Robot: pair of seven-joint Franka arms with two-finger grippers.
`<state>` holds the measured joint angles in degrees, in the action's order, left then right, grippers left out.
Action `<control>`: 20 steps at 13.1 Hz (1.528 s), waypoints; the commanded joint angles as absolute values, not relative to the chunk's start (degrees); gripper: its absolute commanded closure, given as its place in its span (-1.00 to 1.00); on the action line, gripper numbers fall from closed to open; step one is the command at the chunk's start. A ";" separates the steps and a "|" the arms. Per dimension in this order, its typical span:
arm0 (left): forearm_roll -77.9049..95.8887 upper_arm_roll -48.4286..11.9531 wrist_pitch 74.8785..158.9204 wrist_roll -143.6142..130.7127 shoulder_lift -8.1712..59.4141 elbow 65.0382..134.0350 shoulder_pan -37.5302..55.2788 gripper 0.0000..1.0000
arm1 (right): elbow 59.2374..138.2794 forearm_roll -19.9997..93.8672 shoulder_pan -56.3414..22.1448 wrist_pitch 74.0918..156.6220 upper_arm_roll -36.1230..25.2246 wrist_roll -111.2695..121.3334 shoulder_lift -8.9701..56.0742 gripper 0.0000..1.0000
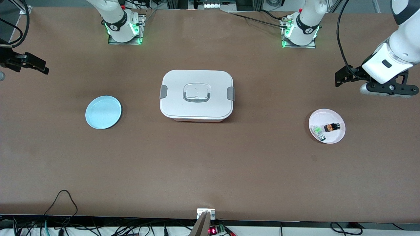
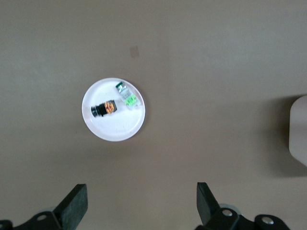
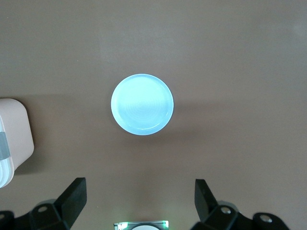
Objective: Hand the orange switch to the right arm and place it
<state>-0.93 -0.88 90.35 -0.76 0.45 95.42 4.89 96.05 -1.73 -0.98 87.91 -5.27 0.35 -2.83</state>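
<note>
Orange switch (image 2: pixel 105 108) on pink plate (image 2: pixel 113 132) beside green part (image 2: pixel 126 97), ahead of wide-open left gripper (image 2: pixel 142 206) fingers; probably light, rigid: pinch black body; right gripper (image 3: pixel 140 203) wide too, waiting.

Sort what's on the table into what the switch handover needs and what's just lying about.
Needed:
orange switch on the pink plate
left hand, open, empty
right hand, open, above the blue plate

Lying about:
green-and-clear part beside the switch
white lidded box, mid-table
</note>
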 commanded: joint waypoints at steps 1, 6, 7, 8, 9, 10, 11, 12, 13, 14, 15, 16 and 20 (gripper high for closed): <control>0.53 -0.62 84.40 3.92 0.09 95.89 5.27 -1.00 | 95.19 -0.88 -1.05 86.92 -5.71 1.05 -2.81 -1.00; -4.65 -1.14 87.69 24.03 6.23 96.50 5.10 -1.00 | 95.19 -0.88 -1.05 86.92 -5.80 1.05 -2.81 -1.00; -4.92 -1.06 89.37 28.17 7.28 96.68 4.75 -1.00 | 95.19 -0.88 -1.05 86.84 -5.80 1.05 -2.81 -1.00; -5.36 -1.05 90.60 31.95 7.90 96.77 4.05 -1.00 | 95.19 -0.88 -1.05 86.92 -5.71 0.97 -2.81 -1.00; -6.75 -1.05 93.14 35.56 8.87 97.03 3.26 -1.00 | 95.19 -0.88 -1.05 86.84 -5.63 0.97 -2.73 -1.00; -6.94 -1.05 95.17 36.90 9.57 97.55 2.73 -1.00 | 95.19 -0.88 -1.05 86.84 -5.63 0.97 -2.72 -1.00; -6.94 -1.05 95.97 35.96 10.28 97.99 2.38 -1.00 | 95.19 -0.97 -1.05 86.84 -5.62 1.05 -2.72 -1.00; -6.94 -0.79 96.59 33.42 11.15 98.00 2.03 -1.00 | 95.19 -0.97 -1.05 87.01 -5.62 1.05 -2.64 -1.00; -6.94 -0.88 97.90 30.18 11.77 98.09 0.80 -1.00 | 95.19 -0.97 -1.05 87.19 -5.62 1.14 -2.64 -1.00; -6.94 -0.88 98.35 27.62 12.47 98.26 0.36 -1.00 | 95.19 -0.97 -1.14 87.45 -5.62 1.14 -2.11 -1.00; -6.94 -0.88 98.18 23.42 13.09 98.17 0.35 -1.00 | 95.19 -0.97 -1.23 87.71 -5.54 1.14 -1.50 -1.00; -6.94 -0.97 97.83 20.16 14.05 97.39 0.53 -1.00 | 95.19 -1.05 -1.23 87.98 -5.36 1.14 -0.80 -1.00; -6.24 -0.97 97.56 20.21 21.51 87.13 0.44 -1.00 | 95.19 -1.23 -2.37 90.08 -5.19 1.14 2.19 -1.00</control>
<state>-5.98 -0.91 98.63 20.98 16.37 94.77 0.45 96.08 -1.72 -1.53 89.52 -5.20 0.57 0.70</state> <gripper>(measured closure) 0.000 0.000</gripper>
